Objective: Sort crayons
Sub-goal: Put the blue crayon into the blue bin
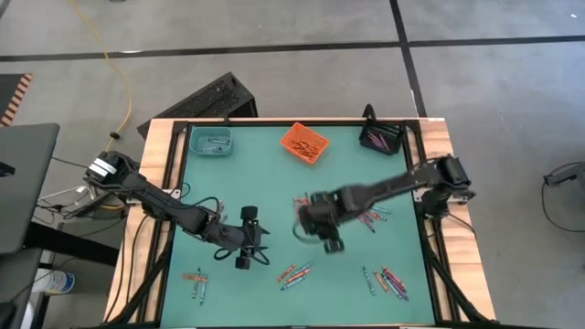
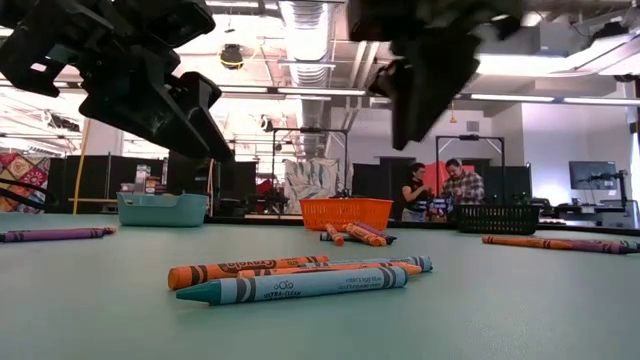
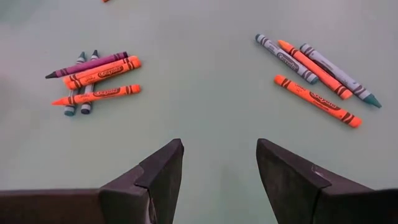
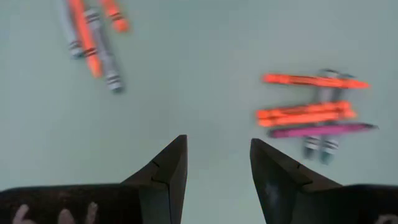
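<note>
Several small clusters of thin wax crayons (image 1: 295, 272), orange, blue-grey and purple, lie scattered over your green table top (image 1: 265, 178), mostly across the near half. You've got one bunch at the near left (image 1: 196, 279), one near the middle front, another at the near right (image 1: 388, 281), and a few more (image 1: 375, 217) just beside the right arm's forearm. In the low view, four crayons (image 2: 290, 277) lie side by side closest to the camera: a teal-grey one in front, two orange ones and another blue-grey one behind it.

Along the far edge you have three small bins: a teal plastic bin (image 1: 211, 141) on the left, an orange mesh bin (image 1: 303, 143) in the middle and a black mesh bin (image 1: 379, 137) on the right, each with crayons inside.

Your left gripper (image 1: 247, 239) hangs above the table left of centre, fingers spread apart and holding nothing; its wrist view looks down at bare green between two crayon groups. Your right gripper (image 1: 327, 236) hovers near the centre, close to the left one, its fingers (image 4: 165, 177) also parted with nothing between them, bare table below.

Beyond the table, two people (image 2: 440, 190) stand in the room behind.
</note>
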Action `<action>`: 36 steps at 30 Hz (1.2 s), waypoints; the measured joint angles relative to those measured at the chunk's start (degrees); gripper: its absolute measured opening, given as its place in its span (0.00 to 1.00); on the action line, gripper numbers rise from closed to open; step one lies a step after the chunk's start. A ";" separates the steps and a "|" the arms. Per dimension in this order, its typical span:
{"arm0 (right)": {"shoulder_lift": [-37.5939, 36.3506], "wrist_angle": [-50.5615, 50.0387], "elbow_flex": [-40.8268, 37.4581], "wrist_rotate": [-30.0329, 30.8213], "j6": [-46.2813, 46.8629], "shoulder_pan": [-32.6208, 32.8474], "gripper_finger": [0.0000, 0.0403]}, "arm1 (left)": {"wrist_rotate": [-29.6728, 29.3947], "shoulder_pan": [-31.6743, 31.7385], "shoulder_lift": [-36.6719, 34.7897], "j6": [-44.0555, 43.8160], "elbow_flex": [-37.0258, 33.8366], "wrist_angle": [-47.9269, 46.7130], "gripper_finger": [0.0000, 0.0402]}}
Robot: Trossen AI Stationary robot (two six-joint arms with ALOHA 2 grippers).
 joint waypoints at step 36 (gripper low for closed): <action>-0.02 -7.47 -9.39 10.56 65.97 34.69 0.41 | 2.08 5.80 0.00 13.43 -0.04 12.46 0.48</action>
